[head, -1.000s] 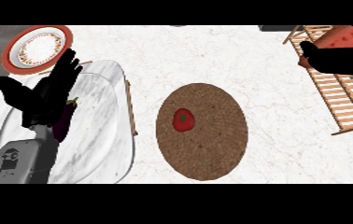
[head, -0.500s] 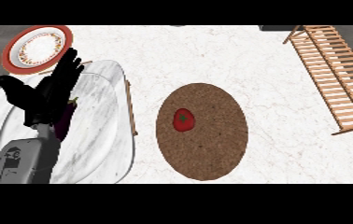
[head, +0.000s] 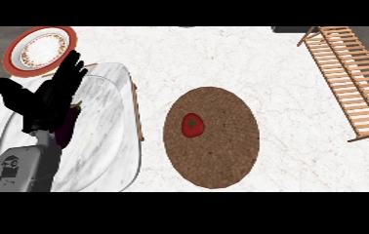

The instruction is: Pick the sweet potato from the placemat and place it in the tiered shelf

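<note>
On my feed the one small red item (head: 192, 125) with a green top, which looks more like a tomato than a sweet potato, lies on the round brown placemat (head: 216, 155), a little left of the mat's middle, touching nothing else. It is well apart from my left hand (head: 51, 99), which shows at the left of the view over a marble tray (head: 108, 130), so the item is off to that hand's right with bare counter (head: 216, 57) between tray and mat. I count one placemat, one red item, one marble tray, one red-rimmed plate (head: 39, 50) at the upper left, and one wooden tiered shelf (head: 342, 77) at the upper right, far from the mat. A dark purple thing (head: 69, 126) lies on the tray just under the hand. The left hand is released, fingers straight and pointing up toward the plate, holding nothing; its grey forearm (head: 25, 167) comes in from the lower left. My right hand does not show.
</note>
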Motion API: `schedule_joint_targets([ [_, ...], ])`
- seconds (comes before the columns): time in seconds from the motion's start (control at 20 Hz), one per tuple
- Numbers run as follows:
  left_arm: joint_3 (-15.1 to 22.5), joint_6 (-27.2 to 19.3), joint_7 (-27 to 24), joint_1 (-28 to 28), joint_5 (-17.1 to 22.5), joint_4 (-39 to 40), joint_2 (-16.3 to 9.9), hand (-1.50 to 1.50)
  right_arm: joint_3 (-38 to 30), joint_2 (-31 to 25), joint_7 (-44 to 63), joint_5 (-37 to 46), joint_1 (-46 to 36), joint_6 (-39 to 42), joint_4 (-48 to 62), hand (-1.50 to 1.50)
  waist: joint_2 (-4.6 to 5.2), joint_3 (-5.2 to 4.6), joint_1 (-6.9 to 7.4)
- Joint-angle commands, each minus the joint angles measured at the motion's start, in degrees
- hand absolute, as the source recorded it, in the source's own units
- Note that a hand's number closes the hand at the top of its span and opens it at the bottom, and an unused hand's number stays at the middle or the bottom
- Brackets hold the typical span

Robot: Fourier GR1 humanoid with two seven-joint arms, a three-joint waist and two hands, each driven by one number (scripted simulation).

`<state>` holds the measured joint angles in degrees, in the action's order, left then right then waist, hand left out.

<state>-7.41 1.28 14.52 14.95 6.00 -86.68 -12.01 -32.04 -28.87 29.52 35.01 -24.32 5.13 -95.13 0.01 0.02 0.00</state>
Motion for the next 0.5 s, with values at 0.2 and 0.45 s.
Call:
schedule_joint_targets([
  [0.2, -0.8, 0.9, -1.5, 2.0, 0.3, 3.1, 0.4, 0.0, -4.5, -3.8, -9.4, -5.1, 3.3, -2.4, 8.3, 1.5, 0.04, -0.01, -0.13],
  [0.45, 1.2, -0.3, -1.7, -1.3, -1.8, -1.5, 1.6, 0.0, -6.0, -3.9, -3.5, -1.2, 2.3, -7.3, 12.8, 1.5, 0.13, -0.01, 0.42],
])
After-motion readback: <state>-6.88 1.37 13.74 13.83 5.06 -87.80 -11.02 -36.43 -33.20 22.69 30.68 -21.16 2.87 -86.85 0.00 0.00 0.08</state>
